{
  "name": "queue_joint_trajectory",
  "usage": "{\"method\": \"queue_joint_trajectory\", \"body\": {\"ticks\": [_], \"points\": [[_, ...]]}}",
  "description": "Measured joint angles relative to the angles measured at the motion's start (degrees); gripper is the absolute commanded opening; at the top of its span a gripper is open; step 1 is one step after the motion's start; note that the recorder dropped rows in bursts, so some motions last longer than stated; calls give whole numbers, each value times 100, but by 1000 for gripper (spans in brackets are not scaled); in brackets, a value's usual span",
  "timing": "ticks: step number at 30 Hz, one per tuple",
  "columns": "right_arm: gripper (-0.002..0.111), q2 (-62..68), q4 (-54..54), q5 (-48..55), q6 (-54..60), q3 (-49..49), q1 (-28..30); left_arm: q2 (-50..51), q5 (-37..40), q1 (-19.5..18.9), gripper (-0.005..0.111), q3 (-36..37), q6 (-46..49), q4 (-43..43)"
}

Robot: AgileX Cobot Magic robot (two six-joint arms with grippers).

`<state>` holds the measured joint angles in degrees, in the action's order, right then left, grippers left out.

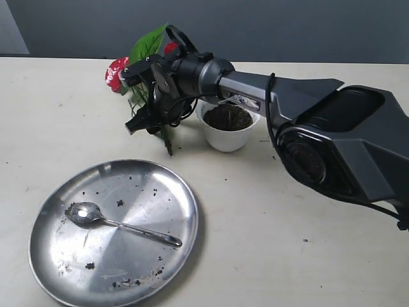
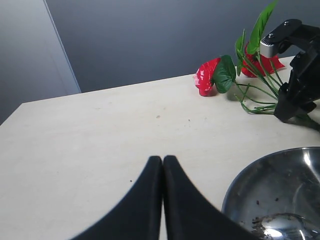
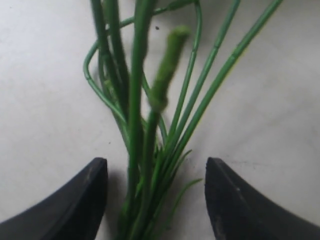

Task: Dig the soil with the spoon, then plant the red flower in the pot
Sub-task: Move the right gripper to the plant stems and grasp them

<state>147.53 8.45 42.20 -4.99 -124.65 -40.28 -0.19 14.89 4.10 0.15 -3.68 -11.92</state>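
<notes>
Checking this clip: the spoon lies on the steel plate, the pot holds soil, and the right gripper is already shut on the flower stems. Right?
Not quite. The right gripper is open, its fingers on either side of the flower stems with gaps, as the right wrist view shows. The spoon does lie on the plate, and the pot holds soil.

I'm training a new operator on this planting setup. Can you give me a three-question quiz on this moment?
1. True or false: the spoon lies on the steel plate.
2. The right pincer is: A) shut on the stems, B) open with the stems of the red flower between its fingers, C) holding the spoon.
3. Fill in: the left pincer is ____.

Key: 1 true; 2 B; 3 shut.
</notes>
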Motion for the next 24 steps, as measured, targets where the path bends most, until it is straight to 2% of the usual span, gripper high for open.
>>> {"method": "queue_joint_trajectory", "body": {"ticks": [12, 21, 22, 24], "points": [[55, 13, 0, -107, 0, -677, 0, 0, 0, 0, 1, 0, 0, 0], [55, 154, 35, -262, 0, -737, 0, 0, 0, 0, 1, 0, 0, 0], [52, 194, 35, -275, 0, -737, 0, 0, 0, 0, 1, 0, 0, 0], [39, 291, 35, -285, 0, -737, 0, 0, 0, 0, 1, 0, 0, 0]]}}
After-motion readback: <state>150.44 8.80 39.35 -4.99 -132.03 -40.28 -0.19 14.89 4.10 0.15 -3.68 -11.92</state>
